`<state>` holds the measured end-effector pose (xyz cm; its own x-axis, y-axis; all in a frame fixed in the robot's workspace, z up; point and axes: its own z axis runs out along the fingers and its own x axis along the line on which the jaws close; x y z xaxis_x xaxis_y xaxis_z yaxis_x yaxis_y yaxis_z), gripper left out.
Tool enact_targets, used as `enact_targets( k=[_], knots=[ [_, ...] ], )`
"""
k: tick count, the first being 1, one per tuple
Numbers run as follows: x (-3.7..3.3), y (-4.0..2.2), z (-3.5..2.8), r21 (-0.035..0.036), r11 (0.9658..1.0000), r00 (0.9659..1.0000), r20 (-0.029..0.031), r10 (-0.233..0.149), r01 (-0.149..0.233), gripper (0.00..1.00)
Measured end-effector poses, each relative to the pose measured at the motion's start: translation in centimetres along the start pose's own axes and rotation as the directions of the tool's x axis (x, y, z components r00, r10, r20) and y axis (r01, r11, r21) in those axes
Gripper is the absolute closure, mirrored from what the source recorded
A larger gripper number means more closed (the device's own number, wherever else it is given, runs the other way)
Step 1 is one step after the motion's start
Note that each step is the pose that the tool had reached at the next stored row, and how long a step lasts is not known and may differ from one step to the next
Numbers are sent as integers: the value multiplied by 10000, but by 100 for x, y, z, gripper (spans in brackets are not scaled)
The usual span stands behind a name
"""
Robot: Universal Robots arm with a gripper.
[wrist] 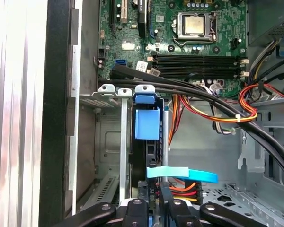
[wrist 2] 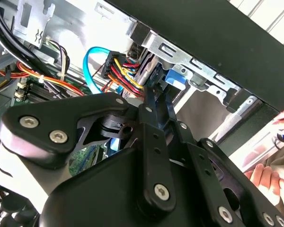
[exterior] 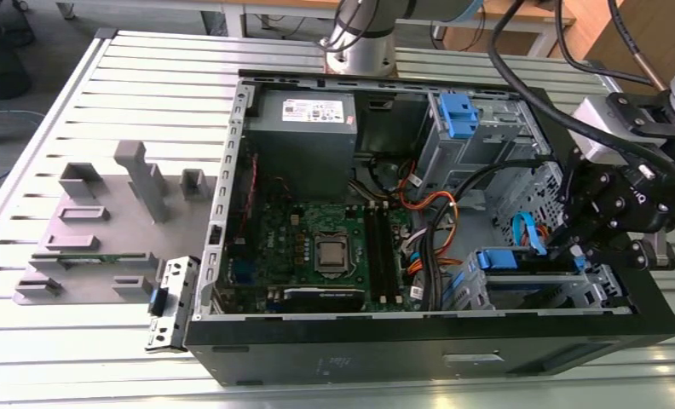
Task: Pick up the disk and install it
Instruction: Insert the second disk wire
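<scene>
Jaws pinch the disk (wrist: 146, 137) standing edge-up in the case's (exterior: 429, 336) drive bay.

The arm (exterior: 366, 34) rises as a smooth silver-grey column with a flared round base. Thick black cables (exterior: 520, 77) loop from it down to the wrist, which carries a pale grey block with dark fittings. Below that block sits the gripper (exterior: 588, 243), built of matte black linkage plates. In the second wrist view the gripper (wrist 2: 154, 101) shows broad, rounded black links, hinged on one another and pinned with silver hex-socket screws (wrist 2: 59, 137). In the first wrist view the same black links (wrist: 132, 213) carry small silver screw heads.
</scene>
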<state>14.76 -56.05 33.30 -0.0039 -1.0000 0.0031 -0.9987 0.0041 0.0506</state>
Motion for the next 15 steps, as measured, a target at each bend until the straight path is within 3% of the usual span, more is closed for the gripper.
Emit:
enact_targets(
  k=[8,11,15],
  knots=[
    [-2,8,-162,0,10000,10000,0,0,0,76],
    [-2,9,-167,4,10000,10000,3,-2,2,76],
    [-2,49,-163,88,10000,10000,1,0,0,76]
  ],
)
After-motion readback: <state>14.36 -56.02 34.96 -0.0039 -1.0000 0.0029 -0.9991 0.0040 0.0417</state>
